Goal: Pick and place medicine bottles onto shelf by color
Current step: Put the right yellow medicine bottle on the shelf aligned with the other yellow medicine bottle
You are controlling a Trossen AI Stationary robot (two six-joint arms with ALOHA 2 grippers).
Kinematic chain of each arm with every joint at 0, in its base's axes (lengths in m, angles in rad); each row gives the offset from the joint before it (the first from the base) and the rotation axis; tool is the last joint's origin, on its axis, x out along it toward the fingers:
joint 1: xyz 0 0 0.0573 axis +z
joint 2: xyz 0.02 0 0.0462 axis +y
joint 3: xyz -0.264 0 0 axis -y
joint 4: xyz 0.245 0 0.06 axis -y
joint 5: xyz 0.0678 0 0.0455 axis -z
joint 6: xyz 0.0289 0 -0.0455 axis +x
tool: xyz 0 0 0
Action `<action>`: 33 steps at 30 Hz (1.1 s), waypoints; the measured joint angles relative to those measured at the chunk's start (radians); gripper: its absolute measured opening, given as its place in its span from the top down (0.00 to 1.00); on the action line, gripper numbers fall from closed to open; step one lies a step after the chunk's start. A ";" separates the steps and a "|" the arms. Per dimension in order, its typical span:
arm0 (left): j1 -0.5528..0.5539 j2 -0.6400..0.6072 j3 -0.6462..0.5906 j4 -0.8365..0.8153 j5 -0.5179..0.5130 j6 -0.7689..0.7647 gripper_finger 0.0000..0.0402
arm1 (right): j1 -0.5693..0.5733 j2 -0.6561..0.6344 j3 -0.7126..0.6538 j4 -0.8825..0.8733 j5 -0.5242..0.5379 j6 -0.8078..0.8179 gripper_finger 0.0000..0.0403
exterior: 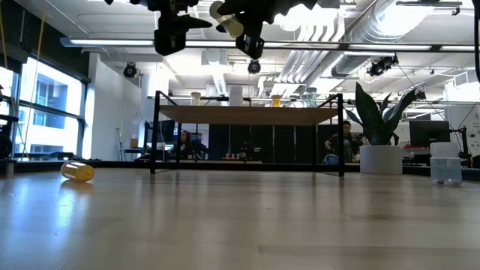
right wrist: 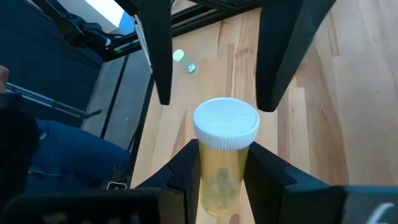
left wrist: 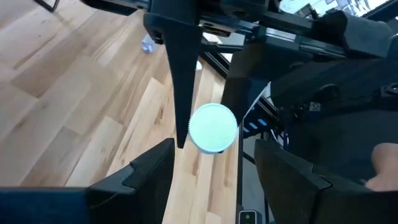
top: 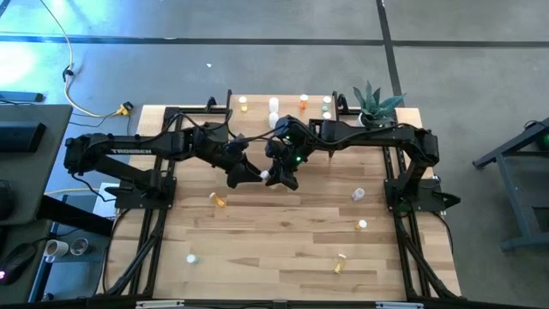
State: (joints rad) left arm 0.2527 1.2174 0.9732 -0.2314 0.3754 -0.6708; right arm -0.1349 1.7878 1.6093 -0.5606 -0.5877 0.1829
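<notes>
Pincers meet high over the counter point(top: 283, 240), in front of the shelf point(exterior: 247, 114). Your left pincer point(top: 255, 176) is half open around the white cap, holding nothing. Your right pincer point(right wrist: 221, 168) squeezes the pale yellow bottle point(right wrist: 222, 155) tight, cap toward the left one.

Both arms matte black, built of boxy links on black tube frames. Left arm point(top: 129, 150): white "TROSSEN" lettering along the upper link. Right arm point(top: 377, 137): black cable looped along its link, small green light near the wrist. Left gripper point(top: 257, 175) and right gripper point(top: 276, 178): flat, tapering, dark fingers point(right wrist: 180, 180).
</notes>
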 joint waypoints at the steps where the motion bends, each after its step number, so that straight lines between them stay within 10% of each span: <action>1: 0.000 0.003 0.000 0.001 -0.001 0.000 0.47 | 0.001 0.000 0.000 -0.001 0.000 0.001 0.78; 33: -0.113 0.051 -0.001 0.023 -0.020 -0.033 0.47 | 0.089 0.029 -0.001 0.020 0.000 0.214 0.78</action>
State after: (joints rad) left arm 0.1398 1.2680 0.9726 -0.2085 0.3553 -0.7040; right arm -0.0460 1.8164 1.6081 -0.5408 -0.5880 0.3965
